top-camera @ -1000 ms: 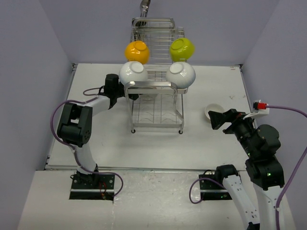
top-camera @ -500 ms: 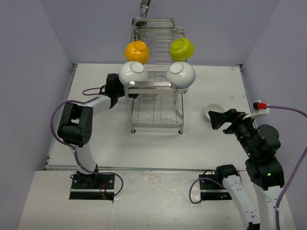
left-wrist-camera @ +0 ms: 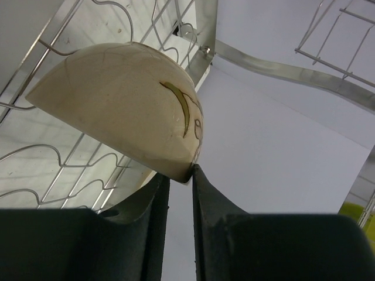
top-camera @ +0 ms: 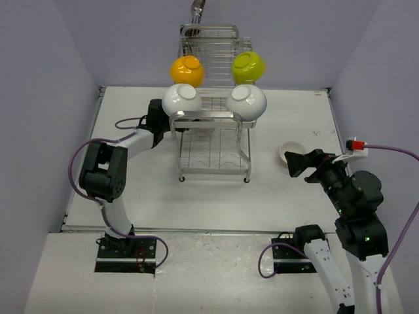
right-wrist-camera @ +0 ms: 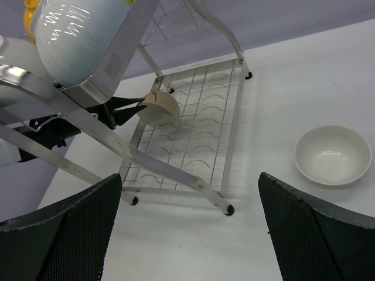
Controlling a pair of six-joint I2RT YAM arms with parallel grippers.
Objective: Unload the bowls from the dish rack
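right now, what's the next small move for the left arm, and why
Probably finish closing the left pincer on the cream bowl's rim. The left pincer is still closing around its rim, and the bowl leans tilted on the lower tier's wires, so a small lift should then free it before pulling it out.

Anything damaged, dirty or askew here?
The cream bowl, with its rim between the left pincer's closing fingers in the dish rack's lower tier, carries a curved brown streak on its outer wall; stain or crack, I cannot tell. Nothing looks spilled.
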